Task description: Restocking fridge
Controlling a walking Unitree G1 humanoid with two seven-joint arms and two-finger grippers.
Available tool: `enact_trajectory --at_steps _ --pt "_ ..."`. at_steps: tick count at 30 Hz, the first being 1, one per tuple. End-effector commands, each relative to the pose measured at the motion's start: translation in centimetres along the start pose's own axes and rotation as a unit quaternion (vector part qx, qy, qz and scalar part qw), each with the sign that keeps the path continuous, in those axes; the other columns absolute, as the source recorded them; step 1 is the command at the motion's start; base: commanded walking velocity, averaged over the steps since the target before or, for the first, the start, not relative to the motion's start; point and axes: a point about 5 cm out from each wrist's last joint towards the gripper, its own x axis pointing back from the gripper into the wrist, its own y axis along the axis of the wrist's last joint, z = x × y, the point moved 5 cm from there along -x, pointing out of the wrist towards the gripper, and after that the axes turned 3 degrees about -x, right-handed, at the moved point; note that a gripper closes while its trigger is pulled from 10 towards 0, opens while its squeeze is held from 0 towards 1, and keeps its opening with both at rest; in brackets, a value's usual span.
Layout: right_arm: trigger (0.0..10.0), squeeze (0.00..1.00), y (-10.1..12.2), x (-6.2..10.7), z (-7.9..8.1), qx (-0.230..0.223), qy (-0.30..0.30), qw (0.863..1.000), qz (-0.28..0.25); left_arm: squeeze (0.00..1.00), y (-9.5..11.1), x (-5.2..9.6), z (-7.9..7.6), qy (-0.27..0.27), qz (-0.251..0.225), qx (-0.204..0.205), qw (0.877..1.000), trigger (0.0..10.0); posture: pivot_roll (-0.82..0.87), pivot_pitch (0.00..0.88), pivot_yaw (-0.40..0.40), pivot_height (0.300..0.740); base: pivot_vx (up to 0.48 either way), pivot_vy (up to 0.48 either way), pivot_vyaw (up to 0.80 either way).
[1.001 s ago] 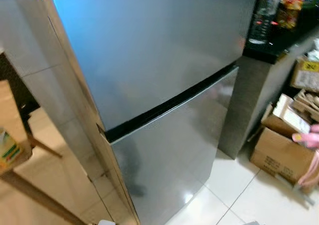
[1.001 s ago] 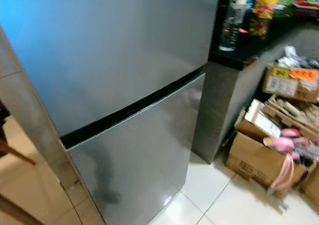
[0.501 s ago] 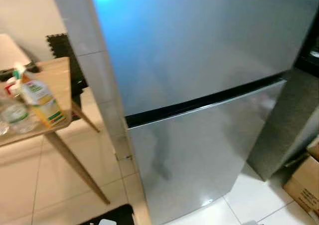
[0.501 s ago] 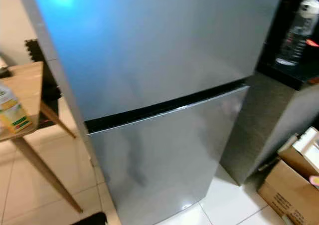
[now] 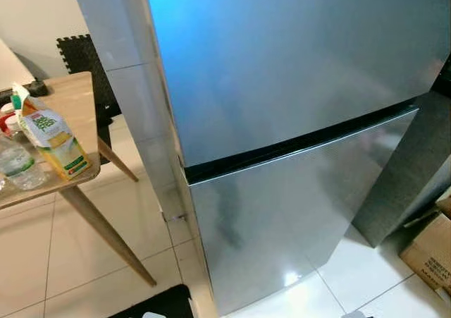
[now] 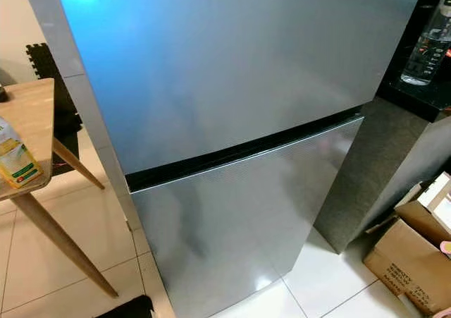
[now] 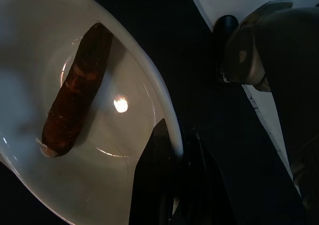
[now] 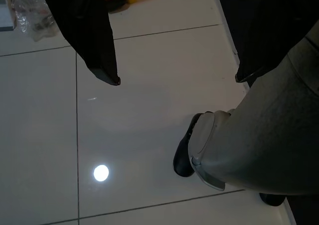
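Observation:
A tall silver fridge stands in front of me with both doors closed and a black gap between the upper and lower door. In the left wrist view, my left gripper is shut on the rim of a white plate. On the plate lies a reddish-brown sausage-like piece of food. In the right wrist view, my right gripper hangs open over the white floor tiles with nothing between its fingers.
A wooden table at the left carries a juice carton and a water bottle. A dark counter with a bottle adjoins the fridge on the right. Cardboard boxes sit on the floor below it.
The head camera has swung left, so the wooden table and carton came into view and the counter and boxes slid to the right edge. The fridge stays closed.

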Motion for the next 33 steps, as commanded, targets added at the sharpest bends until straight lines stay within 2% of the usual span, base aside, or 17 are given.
enact_trajectory --at_steps 1,6,14,22,24,27,28,30,32,33 --pt "10.0 0.00 0.2 0.0 0.1 0.007 0.003 1.000 -0.006 0.00 -0.1 -0.2 -1.9 -0.027 0.005 0.000 1.000 10.0 -0.08 0.000 -0.002 0.740 0.000 0.000 0.00" --pt "10.0 0.00 0.6 0.0 0.7 0.004 0.027 1.000 -0.015 0.00 0.0 -0.2 -2.0 -0.027 0.005 -0.001 1.000 10.0 -0.08 0.000 -0.002 0.740 0.000 0.000 0.79" --pt "10.0 0.00 1.1 0.0 0.6 0.000 0.031 0.999 -0.026 0.00 -0.1 -0.3 -2.1 -0.030 0.006 -0.002 1.000 10.0 -0.08 0.000 -0.001 0.740 0.000 0.000 0.77" --pt "10.0 0.00 4.1 0.7 -0.8 0.030 0.048 0.996 -0.075 0.00 -0.1 -0.3 -2.2 -0.033 0.006 0.001 0.999 10.0 -0.08 0.000 -0.003 0.740 0.000 0.000 0.00" --pt "10.0 0.00 5.8 1.3 -1.5 0.021 0.076 0.992 -0.097 0.00 -0.2 -0.2 -2.3 -0.035 0.007 0.001 0.999 10.0 -0.08 0.000 -0.003 0.740 0.000 0.000 0.00" --pt "10.0 0.00 6.8 2.4 -3.3 -0.005 0.099 0.988 -0.114 0.00 -0.3 -0.2 -2.3 -0.036 0.007 0.004 0.999 10.0 -0.08 0.000 -0.004 0.740 0.000 0.000 0.00" --pt "10.0 0.00 6.8 2.4 -3.3 -0.005 0.099 0.988 -0.114 0.00 -0.3 -0.2 -2.3 -0.036 0.007 0.004 0.999 10.0 -0.08 0.000 -0.004 0.740 0.000 0.000 0.00" --pt "10.0 0.00 6.9 3.1 -4.9 -0.022 0.102 0.987 -0.119 0.00 -0.4 -0.2 -2.3 -0.037 0.007 0.005 0.999 10.0 -0.08 0.000 -0.004 0.740 0.000 0.000 0.00" --pt "10.0 0.00 6.5 4.0 -5.9 -0.029 0.128 0.984 -0.120 0.00 -0.4 -0.2 -2.4 -0.039 0.007 0.005 0.999 10.0 -0.08 0.000 -0.003 0.740 0.000 0.000 0.00" --pt "10.0 0.00 6.3 4.6 -5.8 -0.027 0.165 0.978 -0.122 0.00 -0.4 -0.2 -2.4 -0.039 0.008 0.005 0.999 10.0 -0.09 0.000 -0.003 0.740 0.000 0.000 0.00"
